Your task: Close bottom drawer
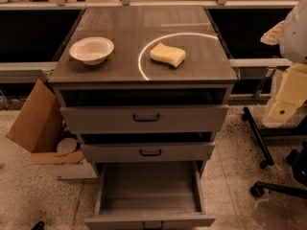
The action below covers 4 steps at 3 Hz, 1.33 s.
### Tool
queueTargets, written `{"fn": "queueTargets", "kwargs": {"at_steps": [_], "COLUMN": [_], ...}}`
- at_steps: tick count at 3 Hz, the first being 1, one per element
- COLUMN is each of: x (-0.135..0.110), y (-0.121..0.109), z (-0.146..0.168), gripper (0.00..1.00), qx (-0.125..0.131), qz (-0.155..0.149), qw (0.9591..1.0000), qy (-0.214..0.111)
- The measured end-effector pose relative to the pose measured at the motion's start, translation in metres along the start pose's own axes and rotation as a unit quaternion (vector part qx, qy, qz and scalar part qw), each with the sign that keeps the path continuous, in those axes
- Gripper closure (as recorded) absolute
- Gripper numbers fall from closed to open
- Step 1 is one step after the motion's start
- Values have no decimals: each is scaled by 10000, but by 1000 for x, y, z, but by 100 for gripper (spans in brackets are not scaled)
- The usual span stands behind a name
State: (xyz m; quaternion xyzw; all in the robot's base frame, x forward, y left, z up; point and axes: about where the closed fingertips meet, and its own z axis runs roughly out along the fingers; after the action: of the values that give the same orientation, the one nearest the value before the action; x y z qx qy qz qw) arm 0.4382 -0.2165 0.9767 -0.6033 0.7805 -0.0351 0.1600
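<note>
Bottom drawer (149,190) is the lowest of the three in the cabinet (134,28), and it's pulled way out toward the camera, so you can look straight into its bare grey box. Its small black handle (153,224) sits at the very bottom edge of the camera view.

The middle drawer (147,152) and top drawer (144,118) each stick out a bit too, stepped like stairs, so don't shove the wrong front.

On the cabinet top a white bowl (91,50) and a yellow sponge (167,54) lie apart, out of the way of any push.

A cardboard box (36,119) leans left of the cabinet, and a chair base (268,176) sits to its right.

Your gripper is in the shot. It hangs right of the cabinet, but I can't tell if it's wide or narrow. I'd guess you need to come in low and push the front panel.
</note>
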Motion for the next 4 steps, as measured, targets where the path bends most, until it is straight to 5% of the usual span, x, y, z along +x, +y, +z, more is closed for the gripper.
{"fn": "queueTargets", "kwargs": {"at_steps": [2, 4], "x": [-4, 2], "y": [22, 90], "z": [30, 122], "gripper": [0, 0], "qx": [-158, -1008], "qz": [-130, 201], "qw": [9991, 9884], "qy": [-372, -1116]}}
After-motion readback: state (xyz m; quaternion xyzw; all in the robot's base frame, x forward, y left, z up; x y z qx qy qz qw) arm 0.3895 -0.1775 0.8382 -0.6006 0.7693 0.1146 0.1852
